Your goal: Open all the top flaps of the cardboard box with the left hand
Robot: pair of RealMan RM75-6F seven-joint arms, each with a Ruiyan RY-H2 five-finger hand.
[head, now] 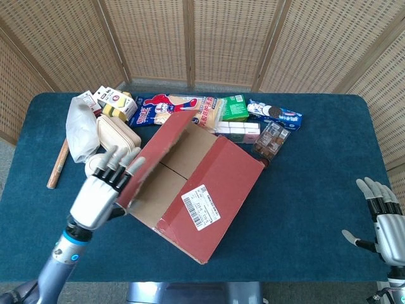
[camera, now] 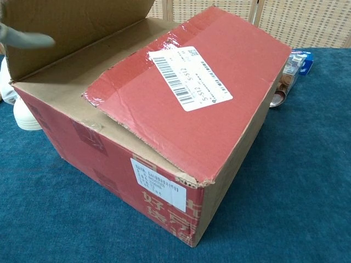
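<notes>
A: Where is the cardboard box (head: 190, 190)?
B: On the middle of the table (head: 304, 190), turned at an angle, one top flap (head: 158, 152) raised on its left side.

A: And the hands?
B: The left hand (head: 101, 190) is at that flap's outer face. The right hand (head: 383, 221) is well apart, at the table's near right corner.

A: What's behind the box?
B: A row of food packets (head: 190, 109) along the far edge. Left of the box lie a plastic bag (head: 81, 126), a lidded container (head: 117, 136) and a wooden stick (head: 58, 163).

Bright even daylight, soft shadows, tape glare, slight blur at the moving left hand
</notes>
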